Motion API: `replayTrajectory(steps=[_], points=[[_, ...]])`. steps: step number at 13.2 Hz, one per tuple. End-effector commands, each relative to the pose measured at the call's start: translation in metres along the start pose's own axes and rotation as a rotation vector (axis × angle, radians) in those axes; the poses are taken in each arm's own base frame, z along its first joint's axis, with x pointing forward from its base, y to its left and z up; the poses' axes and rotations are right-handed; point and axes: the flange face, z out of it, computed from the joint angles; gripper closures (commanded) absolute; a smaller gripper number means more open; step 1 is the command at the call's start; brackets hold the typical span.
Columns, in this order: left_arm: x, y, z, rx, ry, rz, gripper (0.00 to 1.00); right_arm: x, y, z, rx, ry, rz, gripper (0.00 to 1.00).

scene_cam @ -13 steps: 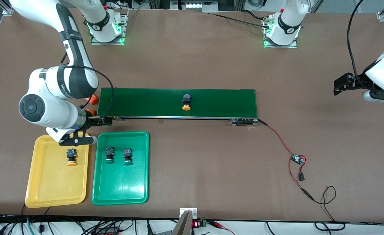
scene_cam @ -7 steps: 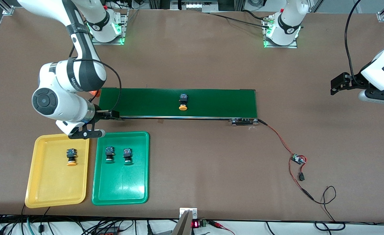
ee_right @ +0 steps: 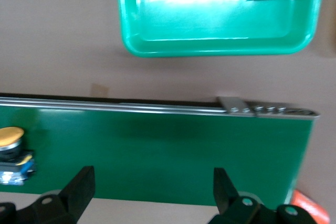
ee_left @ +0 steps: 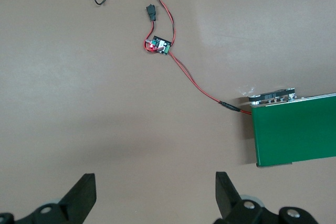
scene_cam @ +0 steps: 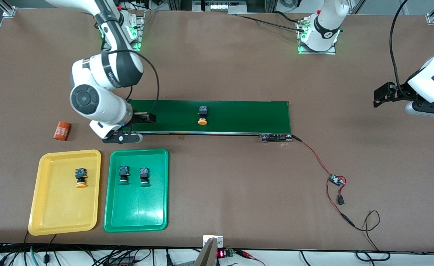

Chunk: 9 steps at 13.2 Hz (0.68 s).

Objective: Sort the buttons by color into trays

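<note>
Orange-capped button (scene_cam: 202, 115) lying mid-belt on the dark green conveyor (scene_cam: 239, 117); another orange-capped button (scene_cam: 80, 177) in the yellow tray (scene_cam: 50, 214), two green-capped buttons (scene_cam: 123, 174) (scene_cam: 144, 176) side by side in the green tray (scene_cam: 135, 214) beside it. Right gripper (ee_right: 149, 184) wide open and empty over the conveyor's end nearest the trays. Left gripper (ee_left: 155, 195) open, empty, waiting above bare counter (scene_cam: 220, 74) at the left arm's edge.

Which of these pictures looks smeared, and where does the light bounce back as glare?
Right wrist view: soft and smeared throughout; white glare streaks on the green tray, and the orange-capped button on the conveyor belt is fuzzy. Left wrist view: sharp, evenly lit, faint shadows on the table. Front view: crisp, with pale sheen on both trays' floors.
</note>
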Motion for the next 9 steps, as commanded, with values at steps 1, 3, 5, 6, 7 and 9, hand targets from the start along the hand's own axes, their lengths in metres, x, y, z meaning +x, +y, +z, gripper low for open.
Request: replayTrajectory(steps=[1,3,5,6,7,9], points=[[-0.008,0.000,-0.004,0.010,0.000,0.004,0.00,-0.020,-0.026,0.005,0.023,0.020,0.049,0.00],[-0.008,0.000,-0.004,0.010,0.000,0.005,0.00,-0.032,-0.044,0.010,0.033,0.031,0.068,0.00],[-0.008,0.000,-0.004,0.010,0.000,0.004,0.00,-0.043,-0.063,0.015,0.043,0.037,0.097,0.00],[-0.008,-0.001,-0.004,0.012,0.000,0.004,0.00,-0.047,-0.075,0.017,0.050,0.044,0.113,0.00],[-0.008,0.000,-0.004,0.013,-0.001,0.009,0.00,-0.051,-0.084,0.020,0.056,0.046,0.127,0.00],[-0.008,0.000,-0.004,0.013,-0.001,0.009,0.00,-0.056,-0.097,0.024,0.063,0.050,0.148,0.00]])
